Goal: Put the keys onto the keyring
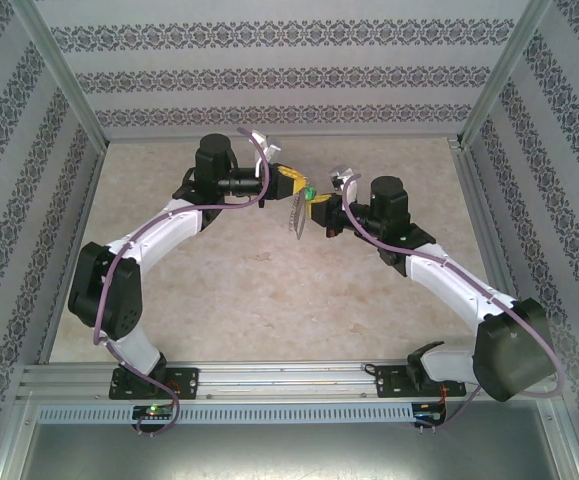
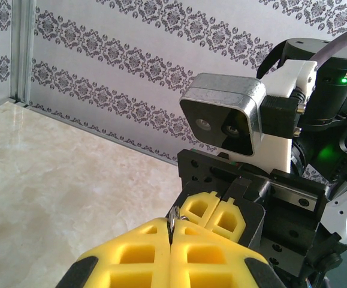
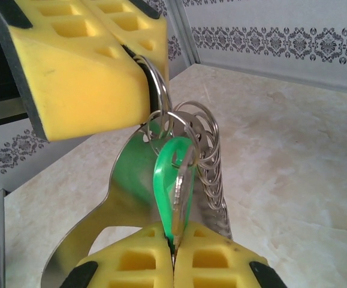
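Closest to the right wrist camera, the right gripper (image 3: 173, 243) has its yellow foam-padded fingers clenched on the lower edge of the small key with a bright green plastic head and short silver blade (image 3: 168, 180). The key stands on edge, up off the table. Touching it from behind and above is the dull-grey metal keyring loop (image 3: 110, 204), a broad curved band with a fringe of small linked wire rings (image 3: 212, 150) hanging down one side. Whether the key's hole is already threaded onto a ring cannot be told from here. Just beyond, the left gripper (image 3: 144, 72) is shut tight on the top of the keyring, pinching a thin wire ring between its yellow fingers. The marbled beige table (image 3: 293, 156) lies well below, with the patterned wall (image 3: 281, 36) farthest off. Both pieces look light, stiff and slick. The bare metal would likely slide in the pads, so the plastic head is the safer hold, gripped low to leave its hole free. The fringe dangles loosely and would probably swing, so the loop is best held near the ring being threaded.
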Tool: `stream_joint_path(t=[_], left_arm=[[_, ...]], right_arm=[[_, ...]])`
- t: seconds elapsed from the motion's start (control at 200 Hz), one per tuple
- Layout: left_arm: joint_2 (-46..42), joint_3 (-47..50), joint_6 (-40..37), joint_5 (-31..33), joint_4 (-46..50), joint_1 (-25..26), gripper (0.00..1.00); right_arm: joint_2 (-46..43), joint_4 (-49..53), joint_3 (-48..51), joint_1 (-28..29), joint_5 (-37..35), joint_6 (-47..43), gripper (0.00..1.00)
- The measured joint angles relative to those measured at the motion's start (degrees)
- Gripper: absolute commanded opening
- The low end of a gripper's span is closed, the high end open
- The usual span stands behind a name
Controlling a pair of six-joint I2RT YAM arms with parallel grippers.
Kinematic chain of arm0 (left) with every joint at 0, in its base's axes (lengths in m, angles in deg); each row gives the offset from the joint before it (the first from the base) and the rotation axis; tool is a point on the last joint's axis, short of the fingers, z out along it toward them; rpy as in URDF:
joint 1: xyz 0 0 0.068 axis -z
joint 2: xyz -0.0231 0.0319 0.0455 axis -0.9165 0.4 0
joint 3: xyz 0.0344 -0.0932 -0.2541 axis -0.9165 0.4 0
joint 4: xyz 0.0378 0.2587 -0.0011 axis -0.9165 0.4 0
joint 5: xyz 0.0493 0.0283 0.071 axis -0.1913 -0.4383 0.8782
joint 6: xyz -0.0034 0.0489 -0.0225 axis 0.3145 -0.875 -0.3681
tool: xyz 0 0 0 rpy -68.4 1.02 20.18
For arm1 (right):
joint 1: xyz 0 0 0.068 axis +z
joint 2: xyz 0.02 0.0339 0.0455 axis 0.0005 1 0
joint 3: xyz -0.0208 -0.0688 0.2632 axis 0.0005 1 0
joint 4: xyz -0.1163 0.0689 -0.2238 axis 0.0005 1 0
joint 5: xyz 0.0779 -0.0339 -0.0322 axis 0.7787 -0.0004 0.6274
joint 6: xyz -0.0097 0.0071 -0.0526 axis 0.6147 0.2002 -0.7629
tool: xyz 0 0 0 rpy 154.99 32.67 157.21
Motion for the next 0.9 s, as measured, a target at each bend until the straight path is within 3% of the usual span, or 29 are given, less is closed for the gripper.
stream_joint_path(t=[0.385,0.43,0.51,0.6,0.899], left_arm=[[0.00,0.00,0.00,0.15,-0.09,0.00,0.00],[0.00,0.00,0.02,0.17,-0.07,0.00,0.00],[0.00,0.00,0.11,0.17,-0.09,0.00,0.00],[0.00,0.00,0.35,0.17,-0.11,0.00,0.00],[0.00,0.00,0.83,0.15,-0.39,0.00,0.00]], right_arm=[[0.02,0.70,0.00,1.14,1.03,-0.44,0.01],[0.02,0.92,0.00,1.14,1.05,-0.50,0.05],[0.02,1.49,0.00,1.11,1.01,-0.79,0.29],[0.02,1.86,0.17,1.11,0.90,-1.55,0.38],[-6.99,2.54,6.36,-3.32,0.57,-0.52,0.42]])
